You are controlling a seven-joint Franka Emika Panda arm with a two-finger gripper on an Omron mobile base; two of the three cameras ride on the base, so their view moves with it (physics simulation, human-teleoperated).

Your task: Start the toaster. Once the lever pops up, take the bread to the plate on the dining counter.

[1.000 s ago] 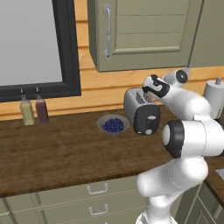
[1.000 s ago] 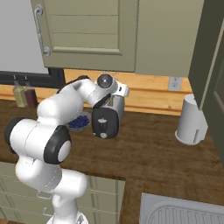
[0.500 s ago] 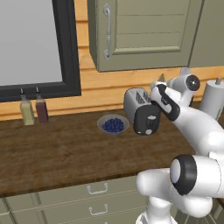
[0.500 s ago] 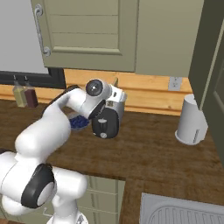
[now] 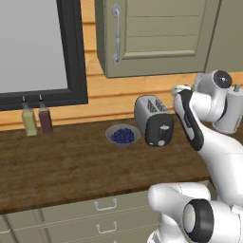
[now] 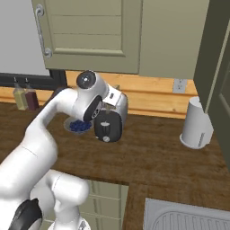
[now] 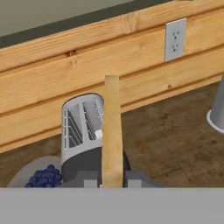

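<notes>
Gripper (image 7: 112,181) closed on the bread (image 7: 112,131), slice held edge-on between the fingertips (lifted clear above the slots). Beyond it, the toaster (image 5: 153,119) toward the back edge of the wood worktop (image 5: 71,161), bowl of blue berries (image 5: 123,135) just beside.

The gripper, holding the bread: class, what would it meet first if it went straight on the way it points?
Probably the toaster, its slotted top just beyond the gripper and the bread it holds; depth is unclear.
</notes>
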